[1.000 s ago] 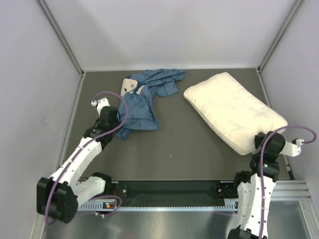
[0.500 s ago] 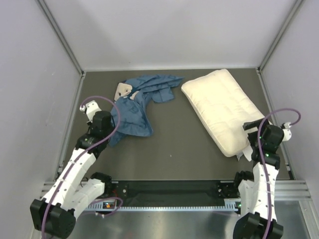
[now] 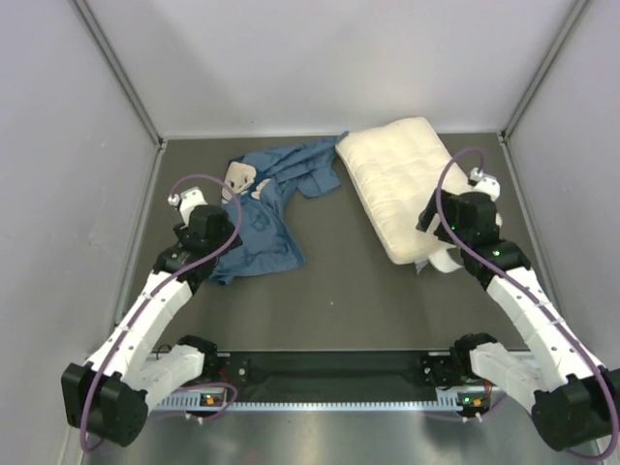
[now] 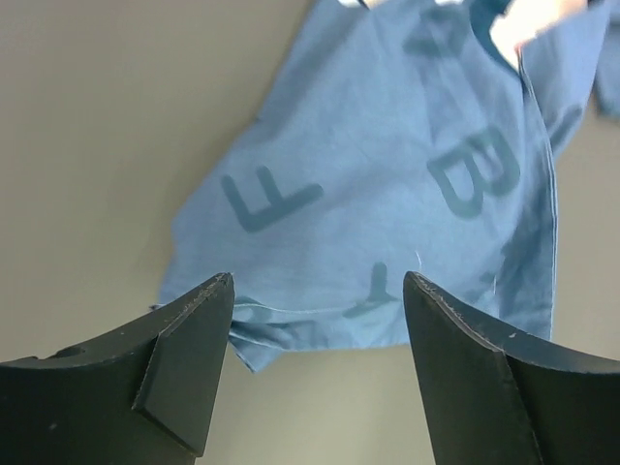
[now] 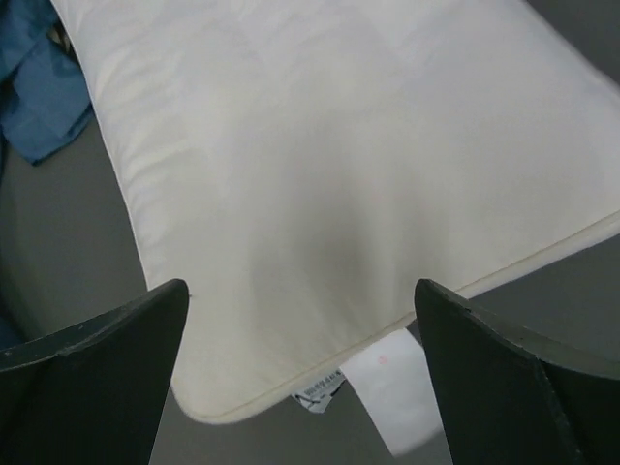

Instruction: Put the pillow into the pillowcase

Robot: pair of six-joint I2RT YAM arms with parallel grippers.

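The blue pillowcase [image 3: 271, 203] lies crumpled at the back left, with dark letters showing on it [image 4: 387, 184]. My left gripper [image 3: 225, 240] hovers over its near-left corner, open, with nothing between the fingers [image 4: 199, 339]. The cream pillow [image 3: 392, 184] lies at the back centre-right, its far corner touching the pillowcase. Its white tag [image 5: 397, 387] sticks out from the near short end. My right gripper [image 3: 433, 230] is above that end, wide open and holding nothing, and the pillow [image 5: 339, 145] fills the view beyond its fingertips [image 5: 145, 329].
Grey walls close in the dark mat [image 3: 339, 291] on three sides. A black rail [image 3: 329, 368] with both arm bases runs along the near edge. A cream patch of the pillowcase print [image 3: 239, 177] shows at its far-left end.
Both grippers went from shut to open, letting go of the cloth and the pillow. The pillow moved back and left until it met the pillowcase. The right arm reached further in.
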